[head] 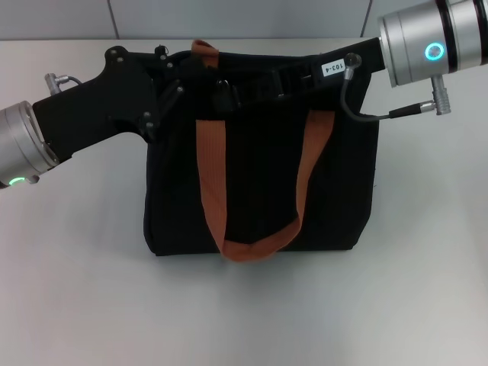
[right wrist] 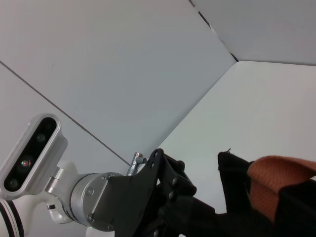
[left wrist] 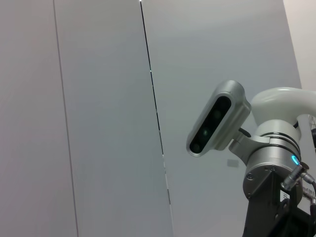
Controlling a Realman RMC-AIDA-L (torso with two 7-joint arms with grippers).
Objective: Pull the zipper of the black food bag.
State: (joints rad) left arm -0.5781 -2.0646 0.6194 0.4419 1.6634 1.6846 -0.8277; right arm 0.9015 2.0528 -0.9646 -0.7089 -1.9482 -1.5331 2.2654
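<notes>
Black bag (head: 259, 191) upright on white table (head: 76, 305), long axis left-right, orange straps (head: 213, 183) draped over its front, left gripper (head: 200, 80) and right gripper (head: 293, 76) at its top edge, grips indiscernible, zipper hidden.

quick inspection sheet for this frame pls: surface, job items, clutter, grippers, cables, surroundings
Surface: white table, bare around the bag.
Job's things: black food bag stands upright at mid table; one orange strap handle hangs down its front, the other orange strap handle shows at the top rim. The zipper pull cannot be made out under the grippers.
Clutter: nothing seen.
Grippers: left gripper reaches in at the bag's top from the left; right gripper lies along the top edge from the right. The left jaws are shut; whether the right jaws are open or shut cannot be told.
Cables: black cable loops below the right wrist; short plug on the left wrist.
Surroundings: grey panelled wall behind the table.
</notes>
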